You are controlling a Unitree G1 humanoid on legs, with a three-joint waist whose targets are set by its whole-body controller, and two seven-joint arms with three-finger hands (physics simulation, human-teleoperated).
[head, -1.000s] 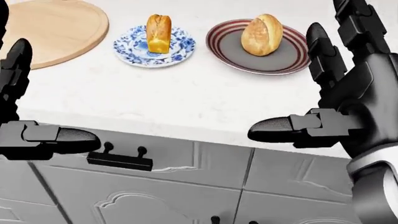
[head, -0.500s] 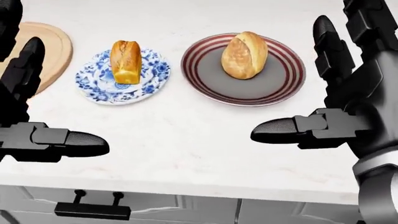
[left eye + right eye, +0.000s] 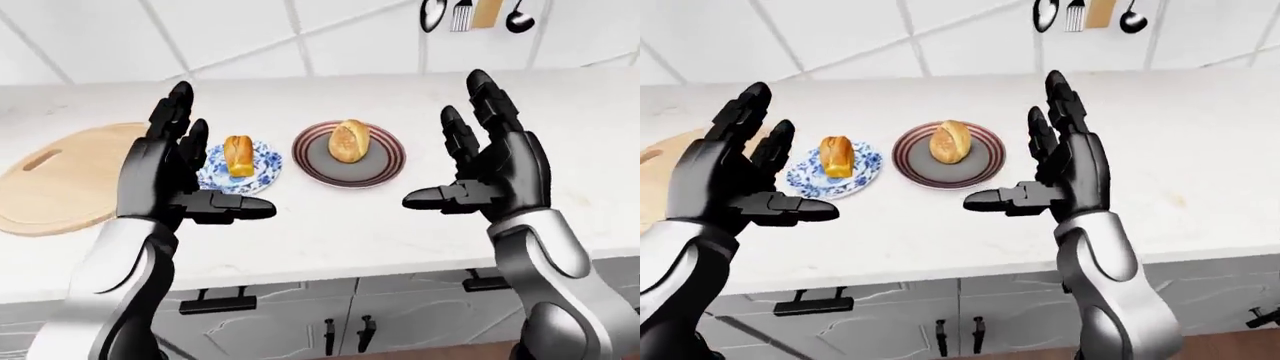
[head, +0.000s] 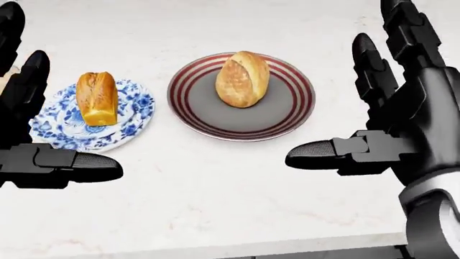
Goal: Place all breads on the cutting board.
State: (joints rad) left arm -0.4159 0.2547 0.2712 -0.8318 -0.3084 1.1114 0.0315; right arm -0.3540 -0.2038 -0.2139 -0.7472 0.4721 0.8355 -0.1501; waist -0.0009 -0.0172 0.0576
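Matt wooden cutting board (image 3: 60,180), crusty breads (image 4: 242,79)

A small golden loaf (image 4: 97,99) lies flat on my blue-patterned plate (image 4: 136,116), mid-counter. Just right of it, a pale round roll (image 4: 242,79) sits tilted on the striped plate (image 4: 291,116). The round wooden cutting board (image 3: 60,187) lies flat toward the counter's left end, bare.
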